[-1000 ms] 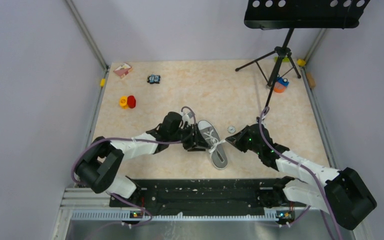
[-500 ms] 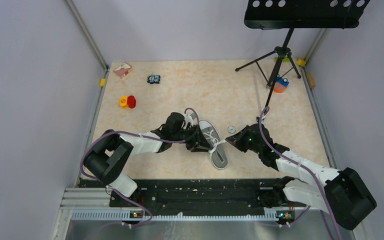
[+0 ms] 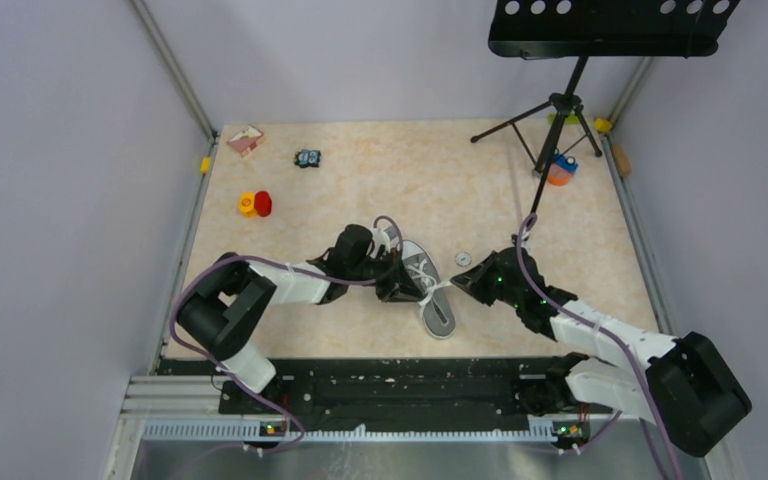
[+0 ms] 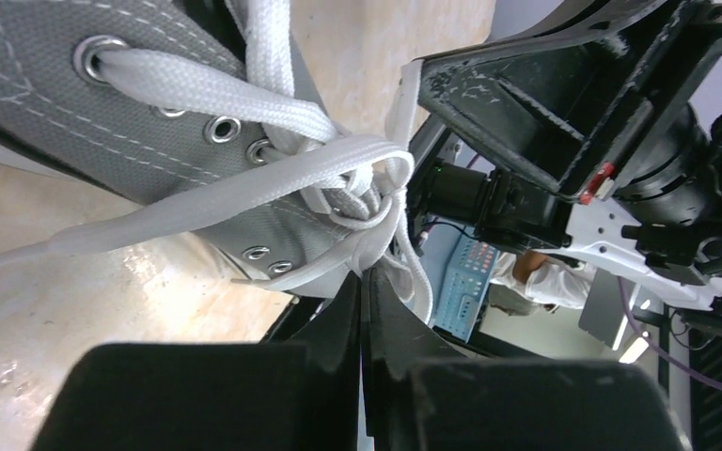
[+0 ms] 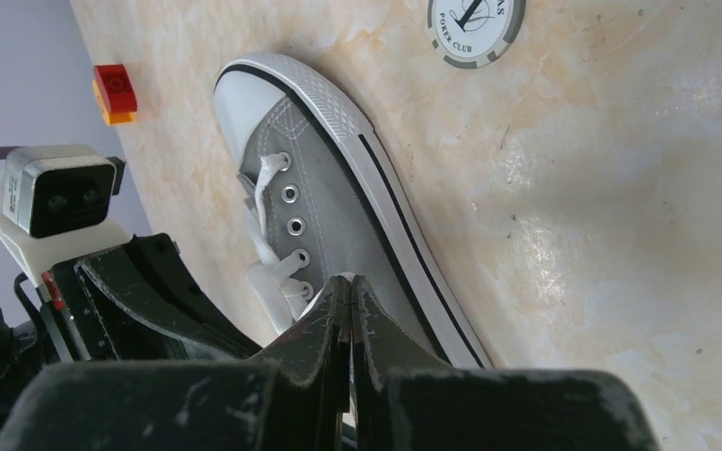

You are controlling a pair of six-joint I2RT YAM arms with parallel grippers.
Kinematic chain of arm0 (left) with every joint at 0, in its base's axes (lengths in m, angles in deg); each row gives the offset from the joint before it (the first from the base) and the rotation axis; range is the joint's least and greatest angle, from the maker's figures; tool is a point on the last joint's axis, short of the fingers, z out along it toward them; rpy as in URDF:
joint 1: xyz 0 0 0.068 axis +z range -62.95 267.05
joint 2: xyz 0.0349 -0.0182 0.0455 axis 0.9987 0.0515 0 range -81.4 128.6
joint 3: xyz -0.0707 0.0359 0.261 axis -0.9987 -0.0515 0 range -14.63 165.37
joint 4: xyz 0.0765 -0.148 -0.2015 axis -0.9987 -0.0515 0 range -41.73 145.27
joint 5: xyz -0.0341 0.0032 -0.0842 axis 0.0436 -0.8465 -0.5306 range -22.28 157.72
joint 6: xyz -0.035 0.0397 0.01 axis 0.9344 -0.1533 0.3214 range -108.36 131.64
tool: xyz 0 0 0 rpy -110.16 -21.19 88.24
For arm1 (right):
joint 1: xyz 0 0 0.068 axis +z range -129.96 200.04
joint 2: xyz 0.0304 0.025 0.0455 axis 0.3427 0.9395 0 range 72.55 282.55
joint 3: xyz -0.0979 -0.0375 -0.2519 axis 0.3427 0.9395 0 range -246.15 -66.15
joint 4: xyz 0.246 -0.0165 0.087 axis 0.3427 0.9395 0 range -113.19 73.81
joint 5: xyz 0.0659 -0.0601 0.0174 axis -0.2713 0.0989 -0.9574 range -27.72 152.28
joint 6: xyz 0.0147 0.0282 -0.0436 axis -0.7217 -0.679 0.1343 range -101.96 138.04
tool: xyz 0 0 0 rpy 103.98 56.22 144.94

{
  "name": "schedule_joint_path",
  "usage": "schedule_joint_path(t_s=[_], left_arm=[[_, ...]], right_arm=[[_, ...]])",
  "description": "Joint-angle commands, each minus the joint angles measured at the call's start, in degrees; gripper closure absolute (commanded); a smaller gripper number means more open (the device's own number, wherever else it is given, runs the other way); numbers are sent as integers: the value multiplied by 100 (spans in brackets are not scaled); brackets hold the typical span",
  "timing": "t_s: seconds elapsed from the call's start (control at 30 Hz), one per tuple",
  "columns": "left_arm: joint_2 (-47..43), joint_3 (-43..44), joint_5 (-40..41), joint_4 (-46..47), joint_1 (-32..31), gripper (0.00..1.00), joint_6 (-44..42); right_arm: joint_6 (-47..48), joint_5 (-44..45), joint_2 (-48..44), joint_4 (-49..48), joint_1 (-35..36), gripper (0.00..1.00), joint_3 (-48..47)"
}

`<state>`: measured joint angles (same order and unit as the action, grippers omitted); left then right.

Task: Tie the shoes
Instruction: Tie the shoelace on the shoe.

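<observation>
At the 9 o'clock side of the shoe, the left gripper point(image 4: 364, 287) is seen with its jaws drawn together on a strand of the laces point(image 4: 244, 183), pinched just below the loose crossing over the eyelets. The sneaker point(image 3: 438, 318) is set flat on the table point(image 3: 360, 180) near its middle, between the two arms, with the toe cap turned toward 11 o'clock and the heel toward 5 o'clock. It is judged light enough to be dragged by a firm pull. The canvas is soft, and the flat woven laces are limp and likely to slip from a shallow pinch, so hold is best taken on a lace close to the crossing. At 3 o'clock, the right gripper point(image 5: 346, 287) is fully closed just off the shoe, with a lace stretched out to its fingertips.
</observation>
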<state>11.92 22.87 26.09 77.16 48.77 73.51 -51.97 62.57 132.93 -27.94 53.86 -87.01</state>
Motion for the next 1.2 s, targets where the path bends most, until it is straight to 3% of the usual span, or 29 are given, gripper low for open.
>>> schedule_joint_path(t_s=[0.0,0.7,1.17], left_arm=[[-48,82,-112,405,-22,100,5],[-1269,-300,489,-1976,-17,100,-847],[-1346,-635,387,-1691,-27,100,-130]], right_arm=[[102,53,23,-111,-95,100,-124],[31,224,-141,98,-257,100,-22],[-552,290,-141,-749,-278,100,756]])
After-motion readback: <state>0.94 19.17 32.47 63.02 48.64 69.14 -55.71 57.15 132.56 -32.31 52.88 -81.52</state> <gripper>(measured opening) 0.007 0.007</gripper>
